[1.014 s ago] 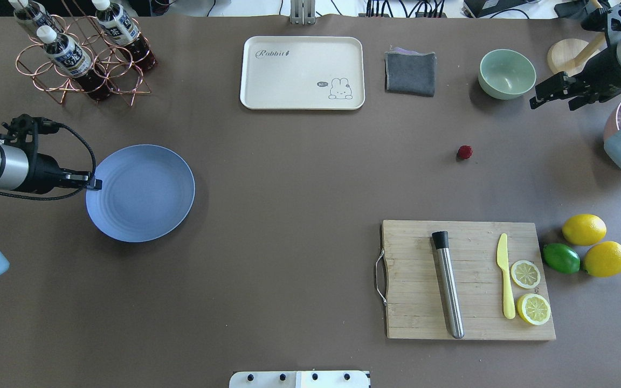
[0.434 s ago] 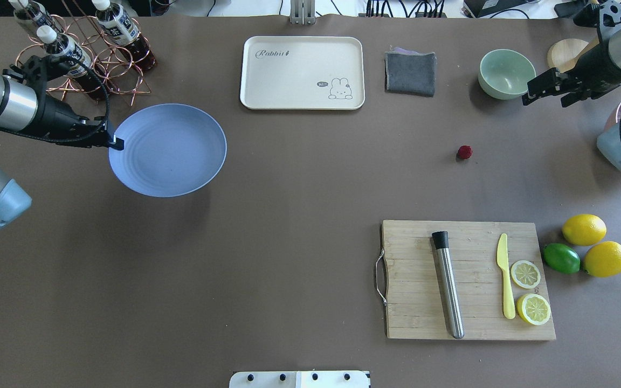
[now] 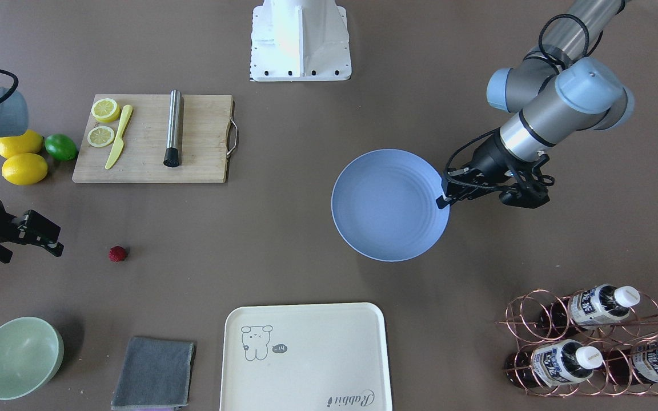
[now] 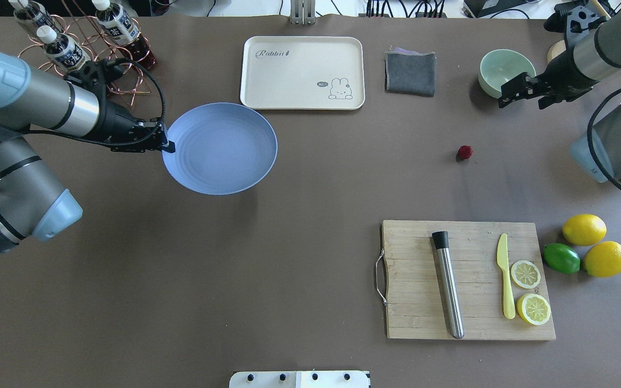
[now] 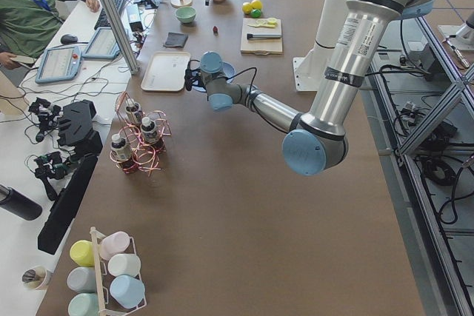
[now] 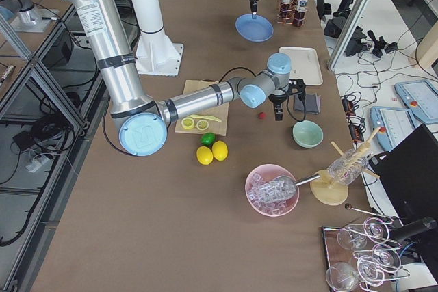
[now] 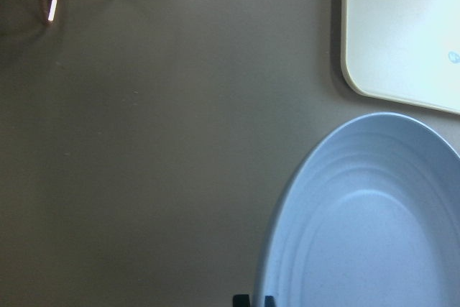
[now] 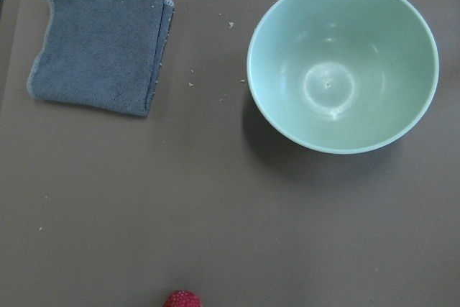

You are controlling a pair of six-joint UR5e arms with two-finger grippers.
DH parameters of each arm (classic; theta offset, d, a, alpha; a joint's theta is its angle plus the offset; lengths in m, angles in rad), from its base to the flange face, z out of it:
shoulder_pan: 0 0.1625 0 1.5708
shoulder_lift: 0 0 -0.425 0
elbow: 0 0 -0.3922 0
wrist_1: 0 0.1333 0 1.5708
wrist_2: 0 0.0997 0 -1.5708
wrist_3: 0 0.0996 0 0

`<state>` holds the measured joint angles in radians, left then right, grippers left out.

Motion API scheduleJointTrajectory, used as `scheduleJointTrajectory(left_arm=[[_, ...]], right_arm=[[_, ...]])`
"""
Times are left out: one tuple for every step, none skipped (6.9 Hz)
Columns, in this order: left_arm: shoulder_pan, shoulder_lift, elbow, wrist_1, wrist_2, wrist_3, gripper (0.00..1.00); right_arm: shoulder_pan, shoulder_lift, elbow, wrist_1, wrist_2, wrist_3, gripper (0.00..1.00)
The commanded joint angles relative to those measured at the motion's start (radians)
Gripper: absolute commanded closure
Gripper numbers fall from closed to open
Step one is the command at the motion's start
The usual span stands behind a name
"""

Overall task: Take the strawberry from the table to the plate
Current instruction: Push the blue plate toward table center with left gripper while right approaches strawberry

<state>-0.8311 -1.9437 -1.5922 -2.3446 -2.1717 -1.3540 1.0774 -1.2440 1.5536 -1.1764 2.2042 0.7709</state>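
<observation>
the strawberry (image 4: 464, 152) lay robot-ward of the nearer right gripper (image 4: 506, 96), fingers spread and empty; the left gripper (image 4: 166, 145) clenched the plate (image 4: 224, 148).

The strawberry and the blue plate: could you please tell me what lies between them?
Nothing: in the overhead view only bare table runs from the plate to the strawberry; the cream tray sits off that line.

Counted on the tabletop are one strawberry (image 4: 464, 152), one plate (image 4: 219, 148), one cream tray (image 4: 302, 73), one grey cloth (image 4: 410, 73), one green bowl (image 4: 499, 67), two whole lemons (image 4: 584, 229), one lime (image 4: 561, 258), two lemon halves (image 4: 525, 274), one yellow knife (image 4: 504, 280), one steel cylinder (image 4: 448, 291), one cutting board (image 4: 413, 302) and three bottles (image 3: 560, 362).
</observation>
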Motion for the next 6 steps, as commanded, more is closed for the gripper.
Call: scheduleJointTrajectory(left_arm=[[0.088, -0.024, -0.041, 0.021, 0.099, -0.083, 1.00], [0.127, -0.024, -0.058, 0.021, 0.140, -0.133, 1.00], [0.185, -0.026, -0.071, 0.028, 0.204, -0.154, 1.00], [0.261, -0.026, -0.081, 0.034, 0.305, -0.181, 1.00], [0.336, -0.041, -0.084, 0.034, 0.393, -0.224, 1.00], [0.404, -0.056, -0.086, 0.034, 0.467, -0.267, 1.00]], right_arm=[[-0.097, 0.009, -0.001, -0.005, -0.093, 0.022, 0.00], [-0.129, 0.009, -0.012, -0.006, -0.098, 0.022, 0.00], [-0.143, 0.008, -0.013, -0.008, -0.098, 0.024, 0.00], [-0.154, 0.006, -0.016, -0.006, -0.098, 0.027, 0.00], [-0.163, 0.003, -0.017, -0.002, -0.098, 0.051, 0.00], [-0.172, 0.003, -0.017, 0.000, -0.098, 0.056, 0.00]])
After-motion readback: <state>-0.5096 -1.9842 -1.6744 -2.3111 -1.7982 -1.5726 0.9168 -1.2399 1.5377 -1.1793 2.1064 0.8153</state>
